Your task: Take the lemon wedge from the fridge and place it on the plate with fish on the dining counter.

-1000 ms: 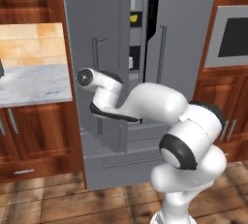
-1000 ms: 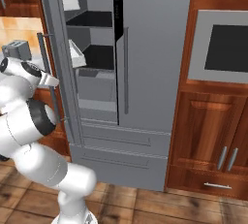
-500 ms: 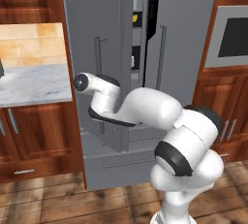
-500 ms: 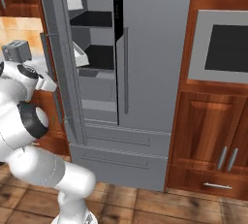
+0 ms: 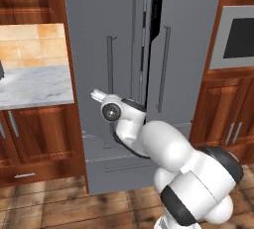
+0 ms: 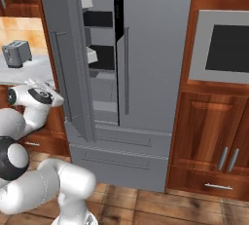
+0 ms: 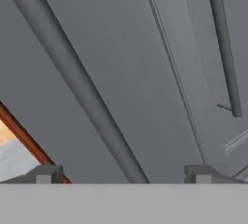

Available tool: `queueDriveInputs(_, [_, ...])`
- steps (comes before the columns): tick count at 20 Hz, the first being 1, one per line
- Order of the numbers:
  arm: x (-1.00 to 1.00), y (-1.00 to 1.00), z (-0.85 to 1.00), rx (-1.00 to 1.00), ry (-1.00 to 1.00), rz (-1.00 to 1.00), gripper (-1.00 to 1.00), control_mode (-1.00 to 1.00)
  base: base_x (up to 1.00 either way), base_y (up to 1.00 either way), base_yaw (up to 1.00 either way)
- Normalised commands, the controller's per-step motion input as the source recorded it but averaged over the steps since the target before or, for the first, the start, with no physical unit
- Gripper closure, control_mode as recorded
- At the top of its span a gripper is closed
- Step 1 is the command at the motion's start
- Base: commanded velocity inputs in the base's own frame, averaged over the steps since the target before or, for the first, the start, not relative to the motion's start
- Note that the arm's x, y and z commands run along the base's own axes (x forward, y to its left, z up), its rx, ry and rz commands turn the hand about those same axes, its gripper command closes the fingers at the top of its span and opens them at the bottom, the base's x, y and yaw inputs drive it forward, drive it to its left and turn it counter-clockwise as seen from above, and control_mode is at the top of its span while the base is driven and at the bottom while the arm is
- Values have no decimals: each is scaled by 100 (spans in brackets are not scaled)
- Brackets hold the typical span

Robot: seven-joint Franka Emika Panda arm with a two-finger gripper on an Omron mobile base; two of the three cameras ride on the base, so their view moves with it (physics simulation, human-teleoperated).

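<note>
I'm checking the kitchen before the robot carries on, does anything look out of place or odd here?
Only the fridge: its left door stands partly open, showing black shelves and white bins. The open gripper sits by that door's handle, gripping nothing. No spills or damage.

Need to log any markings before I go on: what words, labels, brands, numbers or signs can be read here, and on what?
None can be read.
Fridge: the dark strip on the right door's edge carries a few pale marks, too small and blurred to read.
Toaster on the worktop: no lettering visible.
Wall oven: plain dark glass, no text.
Fridge doors in the hand view: bare grey, no label.
</note>
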Motion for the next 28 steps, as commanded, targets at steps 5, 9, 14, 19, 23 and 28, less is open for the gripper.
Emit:
queueDriveInputs(5, [-92, 61, 95, -16, -15, 5, -100, -100, 0, 0, 0])
queueDriveInputs(9, [-100, -21, 100, 6, 6, -5, -100, -100, 0, 0, 0])
queueDriveInputs(14, [-100, -76, 100, 20, 22, -8, -100, -100, 0, 0, 0])
queueDriveInputs(19, [-87, -93, 52, 23, 35, -1, -100, -100, 0, 0, 0])
queueDriveInputs(23, [-14, -97, 0, 28, 16, 18, -100, -100, 0, 0, 0])
queueDriveInputs(28, [5, -75, 3, 34, 10, 27, -100, -100, 0, 0, 0])
